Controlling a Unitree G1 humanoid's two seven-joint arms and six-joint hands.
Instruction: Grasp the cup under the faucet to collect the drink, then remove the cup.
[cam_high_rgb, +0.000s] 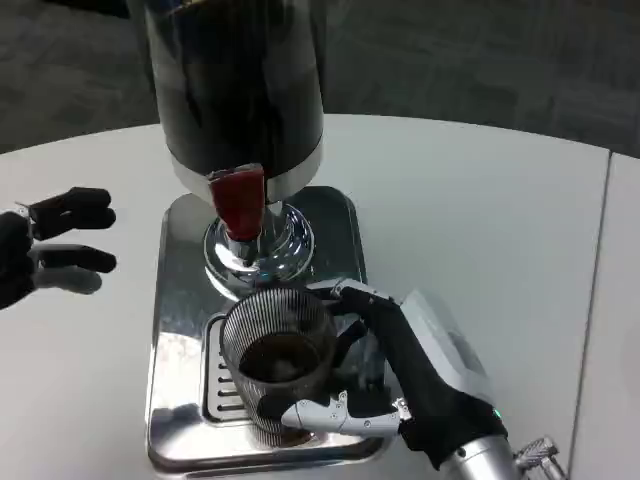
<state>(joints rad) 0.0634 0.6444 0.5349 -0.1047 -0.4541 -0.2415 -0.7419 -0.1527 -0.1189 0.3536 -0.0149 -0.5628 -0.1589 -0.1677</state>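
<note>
A ribbed clear cup (278, 355) with dark drink in its bottom is held above the drip grille of the dispenser's steel base (180, 320), just in front of the faucet with its red tap lever (238, 203). My right hand (400, 375) grips the cup from its right side, thumb in front and fingers (352, 293) curled round the back. At the picture's left edge my left hand (45, 250) hovers over the table with its fingers apart, holding nothing.
The tall dark drink dispenser (235, 85) rises behind the cup on a chrome pedestal (258, 250). The white round table (480, 220) spreads to the right, with a seam (598, 250) down its right side. Grey carpet lies beyond.
</note>
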